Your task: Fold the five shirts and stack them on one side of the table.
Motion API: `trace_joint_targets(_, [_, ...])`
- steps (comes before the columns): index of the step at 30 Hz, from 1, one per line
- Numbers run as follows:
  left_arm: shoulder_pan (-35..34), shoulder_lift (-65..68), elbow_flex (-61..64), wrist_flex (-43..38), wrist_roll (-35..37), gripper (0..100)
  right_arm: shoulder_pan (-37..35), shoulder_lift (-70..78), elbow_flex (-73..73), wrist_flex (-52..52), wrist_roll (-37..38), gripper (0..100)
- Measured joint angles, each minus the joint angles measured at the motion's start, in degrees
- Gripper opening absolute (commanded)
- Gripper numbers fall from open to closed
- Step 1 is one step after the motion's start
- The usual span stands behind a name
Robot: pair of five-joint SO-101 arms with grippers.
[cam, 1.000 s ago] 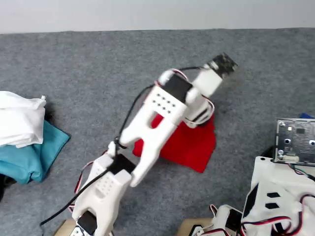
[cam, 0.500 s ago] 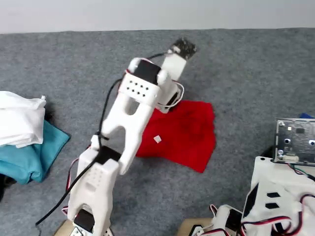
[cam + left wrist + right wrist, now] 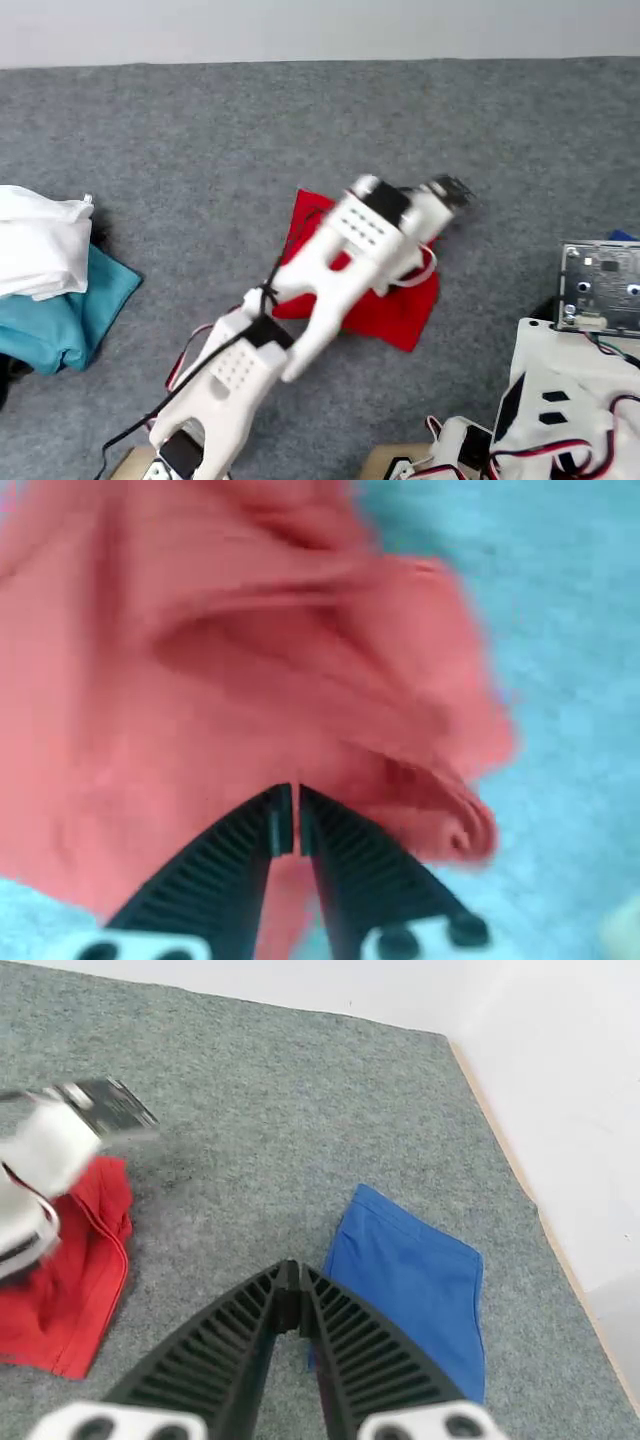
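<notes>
You have a grey carpeted surface (image 3: 160, 140) before you, meeting a plain white wall (image 3: 300, 30) along its far edge.

high: you look down on the table (image 3: 150, 150) from the arms' side, toward its far edge | left wrist: you're very close over the red shirt (image 3: 200, 680), facing down | right wrist: you're higher up, facing the table's far right corner | shared: the red shirt shows in all three views

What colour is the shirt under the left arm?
The shirt is red, clearest in the high view.
</notes>
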Motion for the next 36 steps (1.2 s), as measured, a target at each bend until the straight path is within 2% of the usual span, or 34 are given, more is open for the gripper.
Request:
trace_joint_targets(5, [4.3,-11.3,10.3,0.0,0.0,2,0.0,0.0,0.0,0.0,0.0,0.9])
trace_joint_targets(10, [2.5,-20.6,17.1,0.0,0.0,2,0.0,0.0,0.0,0.0,0.0,0.9])
trace_joint_targets(16, [-7.8,-28.0,17.4,0.0,0.0,2,0.0,0.0,1.8,0.0,0.0,0.9])
trace_joint_targets(20, [-16.1,-32.9,17.4,0.0,0.0,2,0.0,0.0,9.0,-1.1,0.0,0.9])
trace_joint_targets(25, [-25.0,-41.2,17.5,0.0,0.0,2,-0.4,0.1,21.0,-7.5,0.0,0.9])
trace_joint_targets(29, [-29.2,-47.3,17.7,0.0,0.0,2,-6.8,2.5,29.0,-10.6,-0.2,0.9])
trace_joint_targets(36, [-36.5,-54.6,17.7,0.1,0.0,2,-22.1,14.5,29.3,-15.2,-6.9,0.9])
